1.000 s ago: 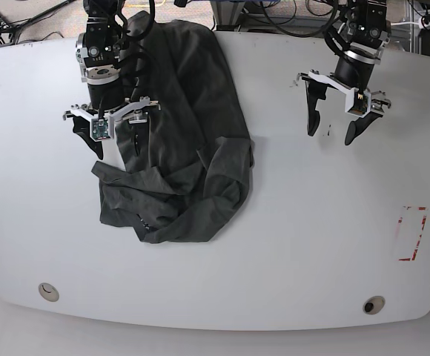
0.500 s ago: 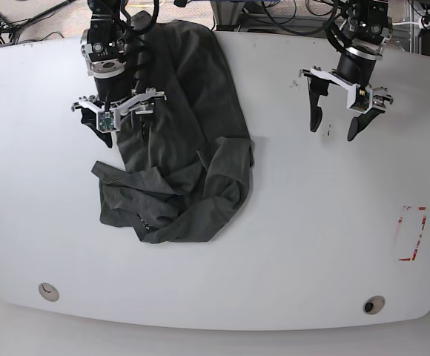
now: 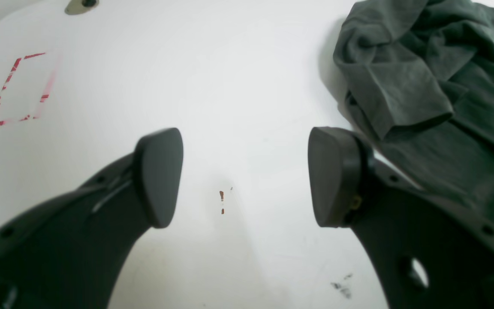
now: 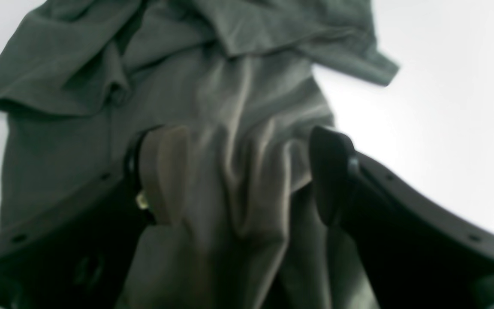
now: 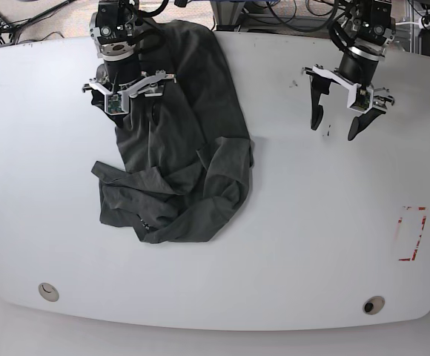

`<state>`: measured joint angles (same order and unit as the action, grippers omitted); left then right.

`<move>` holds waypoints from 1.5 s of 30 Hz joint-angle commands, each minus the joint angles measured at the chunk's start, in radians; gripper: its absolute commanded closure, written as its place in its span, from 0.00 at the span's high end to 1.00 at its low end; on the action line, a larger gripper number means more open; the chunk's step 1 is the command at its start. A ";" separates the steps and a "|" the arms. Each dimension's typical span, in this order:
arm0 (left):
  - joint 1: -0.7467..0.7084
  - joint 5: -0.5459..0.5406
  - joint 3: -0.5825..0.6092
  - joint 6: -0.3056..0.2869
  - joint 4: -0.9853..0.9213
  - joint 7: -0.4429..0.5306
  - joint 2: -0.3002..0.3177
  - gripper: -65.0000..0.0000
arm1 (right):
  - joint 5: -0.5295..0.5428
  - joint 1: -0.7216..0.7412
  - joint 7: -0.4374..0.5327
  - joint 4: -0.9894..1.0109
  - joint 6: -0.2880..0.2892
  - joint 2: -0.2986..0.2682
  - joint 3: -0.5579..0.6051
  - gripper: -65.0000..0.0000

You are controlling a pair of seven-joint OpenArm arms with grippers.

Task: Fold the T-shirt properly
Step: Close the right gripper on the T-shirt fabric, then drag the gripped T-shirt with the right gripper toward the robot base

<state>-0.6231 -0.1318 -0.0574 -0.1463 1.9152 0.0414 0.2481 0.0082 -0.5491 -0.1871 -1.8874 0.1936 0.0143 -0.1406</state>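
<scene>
A: Item one: the dark charcoal-grey short-sleeved T-shirt of soft wrinkly fabric (image 5: 182, 141). Location?

B: It is spread in a crumpled heap on the white table (image 5: 311, 222), directly beneath the right gripper (image 5: 128, 95) and well apart from the left gripper (image 5: 345, 96), off to its side.

A: Gripper condition?

B: The right gripper's jaws are held apart with a raised ridge of cloth between them in the right wrist view; whether the cloth is pinched cannot be told. The left gripper's jaws are spread wide, and nothing is held; only bare table is seen between them.

A: Handling?

B: Judged light, limp and creasing easily, not fragile. A single layer at a hem or shoulder edge is best taken, so bunched folds are not dragged along.
</scene>
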 commanded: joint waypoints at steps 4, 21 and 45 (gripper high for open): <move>0.002 -0.005 -0.004 0.002 0.020 0.027 -0.010 0.66 | 0.020 -0.017 0.024 0.048 -0.001 -0.004 0.027 0.65; 0.009 -0.003 0.001 0.003 0.021 0.037 -0.012 0.67 | -0.071 -0.011 0.012 0.032 -0.013 -0.154 0.242 0.65; 0.016 -0.002 0.003 0.002 0.017 0.040 -0.009 0.66 | -0.035 0.065 -0.031 0.087 -0.009 -0.067 0.206 0.64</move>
<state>-0.6064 -0.1287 -0.0517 -0.1467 1.9156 0.0494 0.2333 -0.0399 -0.4820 -0.2443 -1.7847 0.1837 -0.0578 0.0650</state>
